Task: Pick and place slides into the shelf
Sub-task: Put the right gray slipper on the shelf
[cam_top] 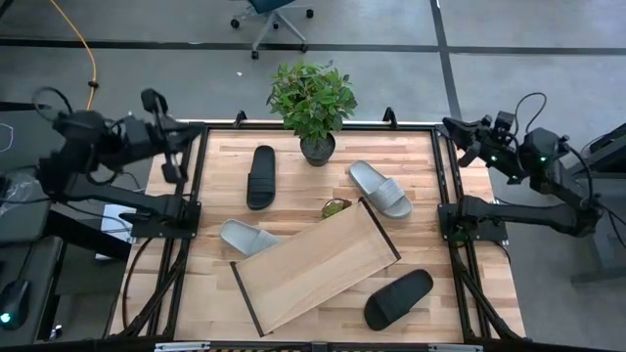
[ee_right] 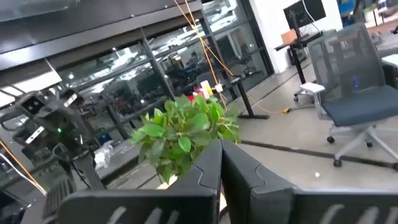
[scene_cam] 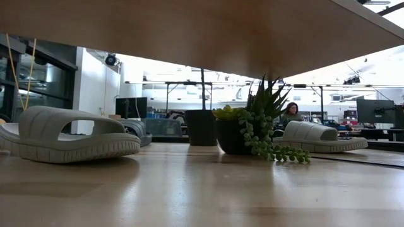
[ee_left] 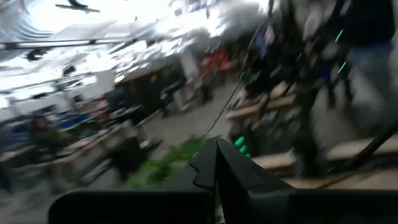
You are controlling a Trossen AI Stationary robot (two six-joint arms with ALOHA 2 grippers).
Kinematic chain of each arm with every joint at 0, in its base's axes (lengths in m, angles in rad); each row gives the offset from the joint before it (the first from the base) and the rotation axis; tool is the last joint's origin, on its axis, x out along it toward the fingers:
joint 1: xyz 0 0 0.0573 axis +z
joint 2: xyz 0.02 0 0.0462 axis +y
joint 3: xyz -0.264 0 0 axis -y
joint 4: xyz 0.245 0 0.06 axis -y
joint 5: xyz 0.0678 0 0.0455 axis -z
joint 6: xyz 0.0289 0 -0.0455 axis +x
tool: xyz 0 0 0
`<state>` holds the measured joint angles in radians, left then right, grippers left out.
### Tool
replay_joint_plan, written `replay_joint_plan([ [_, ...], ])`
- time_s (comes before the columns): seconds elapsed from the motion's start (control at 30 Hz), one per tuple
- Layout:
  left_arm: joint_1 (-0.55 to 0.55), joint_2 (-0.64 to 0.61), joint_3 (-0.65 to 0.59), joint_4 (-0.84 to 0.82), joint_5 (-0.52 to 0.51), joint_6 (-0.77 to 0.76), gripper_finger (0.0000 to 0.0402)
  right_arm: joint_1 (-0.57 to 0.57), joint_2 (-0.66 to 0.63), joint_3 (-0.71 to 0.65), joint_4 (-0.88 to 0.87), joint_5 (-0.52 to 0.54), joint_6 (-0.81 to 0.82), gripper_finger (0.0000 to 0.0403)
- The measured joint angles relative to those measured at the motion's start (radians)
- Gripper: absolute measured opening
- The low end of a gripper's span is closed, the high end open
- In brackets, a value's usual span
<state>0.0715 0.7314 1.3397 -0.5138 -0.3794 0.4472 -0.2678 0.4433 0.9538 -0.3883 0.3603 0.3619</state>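
Both grippers, left gripper (cam_top: 178,166) and right gripper (cam_top: 452,129), move closed and empty high above the worktop's edges. Four slides, two grey (cam_top: 381,189) (cam_top: 247,237) and two black (cam_top: 261,176) (cam_top: 399,298), lie around the empty light-wood shelf (cam_top: 315,266); nothing placed yet.

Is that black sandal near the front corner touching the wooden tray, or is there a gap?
Apart. The high view shows a strip of bare tabletop between the black slide and the shelf, whose dark edge runs clear of the sandal.
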Motion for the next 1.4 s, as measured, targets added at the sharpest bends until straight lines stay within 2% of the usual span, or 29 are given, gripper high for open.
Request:
replay_joint_plan([
  [0.17, 0.001, 0.158, 0.265, -0.211, -0.061, 0.064, 0.0001, 0.0, 0.067, 0.131, -0.065, -0.025, -0.068, 0.0],
  [0.37, 0.001, 0.236, 0.421, -0.304, -0.112, 0.081, 0.0001, 0.0, 0.197, 0.351, -0.298, -0.028, -0.155, 0.0],
  [0.53, 0.001, 0.24, 0.433, -0.306, -0.113, 0.076, 0.0001, 0.0, 0.305, 0.514, -0.436, 0.026, -0.24, 0.0],
  [0.67, 0.001, 0.259, 0.415, -0.298, -0.112, 0.033, 0.0001, -0.001, 0.37, 0.604, -0.474, 0.032, -0.273, 0.0],
  [0.97, 0.013, 0.361, 0.414, -0.291, -0.108, -0.008, 0.0001, -0.001, 0.466, 0.739, -0.608, 0.056, -0.207, 0.0],
  [1.03, 0.067, 0.38, 0.414, -0.293, -0.094, -0.007, 0.0001, -0.001, 0.485, 0.769, -0.667, 0.057, -0.193, 0.0],
  [1.2, 0.309, 0.402, 0.413, -0.332, 0.147, -0.046, 0.0001, -0.001, 0.53, 0.837, -0.82, 0.08, -0.184, 0.0],
  [1.33, 0.508, 0.419, 0.413, -0.397, 0.278, -0.07, 0.0001, -0.017, 0.554, 0.858, -0.895, 0.152, -0.193, 0.0],
  [1.4, 0.584, 0.435, 0.414, -0.424, 0.35, -0.072, 0.0001, -0.05, 0.561, 0.857, -0.902, 0.143, -0.217, 0.0],
])
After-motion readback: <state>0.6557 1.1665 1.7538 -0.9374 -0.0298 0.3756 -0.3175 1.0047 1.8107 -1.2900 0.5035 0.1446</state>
